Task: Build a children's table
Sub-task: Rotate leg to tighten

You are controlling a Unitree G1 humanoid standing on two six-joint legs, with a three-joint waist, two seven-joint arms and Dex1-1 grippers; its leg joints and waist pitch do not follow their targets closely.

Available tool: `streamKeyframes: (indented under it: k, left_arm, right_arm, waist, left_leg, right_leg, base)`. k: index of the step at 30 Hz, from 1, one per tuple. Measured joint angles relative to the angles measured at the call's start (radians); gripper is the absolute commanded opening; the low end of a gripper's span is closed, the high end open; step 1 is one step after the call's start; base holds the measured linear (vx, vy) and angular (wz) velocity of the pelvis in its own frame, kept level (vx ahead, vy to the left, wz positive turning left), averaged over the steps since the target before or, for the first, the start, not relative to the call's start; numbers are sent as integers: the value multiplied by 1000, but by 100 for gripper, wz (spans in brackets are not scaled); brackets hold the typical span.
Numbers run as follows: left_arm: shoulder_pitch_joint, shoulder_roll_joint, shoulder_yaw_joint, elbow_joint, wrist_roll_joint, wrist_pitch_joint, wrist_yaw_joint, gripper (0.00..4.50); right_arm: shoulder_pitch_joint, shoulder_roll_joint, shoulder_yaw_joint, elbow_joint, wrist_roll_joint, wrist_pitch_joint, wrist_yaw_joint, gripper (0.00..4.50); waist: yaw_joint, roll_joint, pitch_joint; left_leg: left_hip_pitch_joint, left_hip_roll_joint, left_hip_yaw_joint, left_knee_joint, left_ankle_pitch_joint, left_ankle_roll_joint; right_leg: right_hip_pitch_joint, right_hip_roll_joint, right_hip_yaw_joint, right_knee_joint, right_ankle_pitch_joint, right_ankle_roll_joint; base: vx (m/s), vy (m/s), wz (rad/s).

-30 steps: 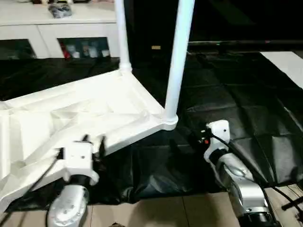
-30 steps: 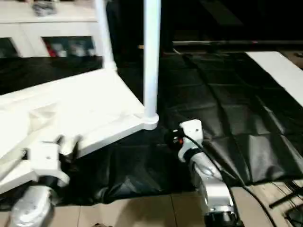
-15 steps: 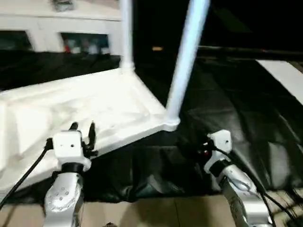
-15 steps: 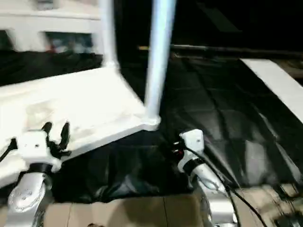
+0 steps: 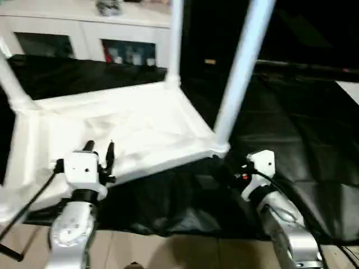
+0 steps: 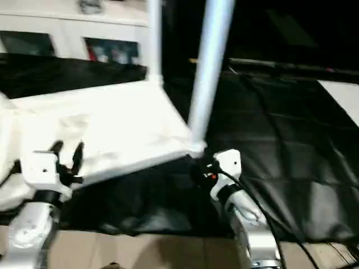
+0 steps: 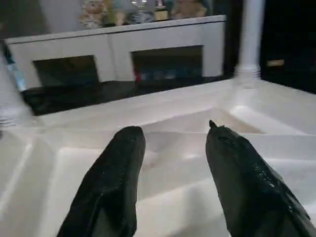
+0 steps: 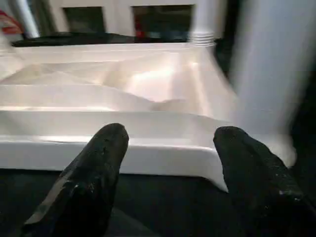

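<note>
Lying upside down on the black-covered worktop [image 5: 291, 145], the children's table [image 5: 123, 126] shows its ribbed underside to the camera. The table has legs standing in three corner sockets here: the near right leg [image 5: 240, 67], the far right leg [image 5: 175, 42] and a far left leg [image 5: 10, 81] at the picture's edge. The fourth corner, nearest the robot's left, runs out of sight, so whether that leg is seated cannot be told. By the look of it the build is well along: what is left is checking that last corner, pressing the legs home, and turning the table upright.

Now the jaws. The left gripper [image 7: 173, 148] has its two black fingers parted about halfway, poised just over the near rim of the tabletop with nothing between them; the left wrist view looks straight across the ribs to the white cabinet [image 7: 118, 49] behind. The right gripper [image 8: 168, 148] stands wider open, also empty, low in front of the near long edge and close to the corner that carries the near right leg. Neither one touches the plastic, as far as can be seen.
</note>
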Motion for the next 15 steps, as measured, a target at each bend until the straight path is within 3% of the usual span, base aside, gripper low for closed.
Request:
streamKeyframes:
  k: [3,5,10,15]
  left_arm:
    - [3,-2,-3,-2,-3,3,-2,237]
    - [16,-4,-8,-5,-2,7,-2,237]
    - [39,-25,-43,-9,-2,7,0,237]
    - [39,-24,-59,-10,32,7,13,237]
  right_arm:
    - [0,-3,-1,0,0,0,-4,316]
    - [0,-5,-3,0,2,-2,-1,316]
    - [-4,-11,-4,20,5,-4,19,316]
    - [-22,-25,9,45,-10,-13,18,316]
  waist:
    - [-10,-3,-1]
    - [-20,-7,-3]
    - [-33,-22,-5]
    - [-46,-30,-3]
  left_leg:
    - [2,-6,19,-1,-3,5]
    - [6,-13,23,-8,-3,5]
    - [8,-13,21,-19,-3,5]
    - [8,-13,20,-30,-3,4]
  right_leg:
    - [-2,1,30,-5,-2,6]
    - [-2,0,43,-9,-7,15]
    - [-10,0,42,-13,-15,29]
    - [-14,0,38,-13,-15,30]
  base:
    - [-12,111,9]
    - [-6,36,3]
    - [0,0,0]
    - [0,0,0]
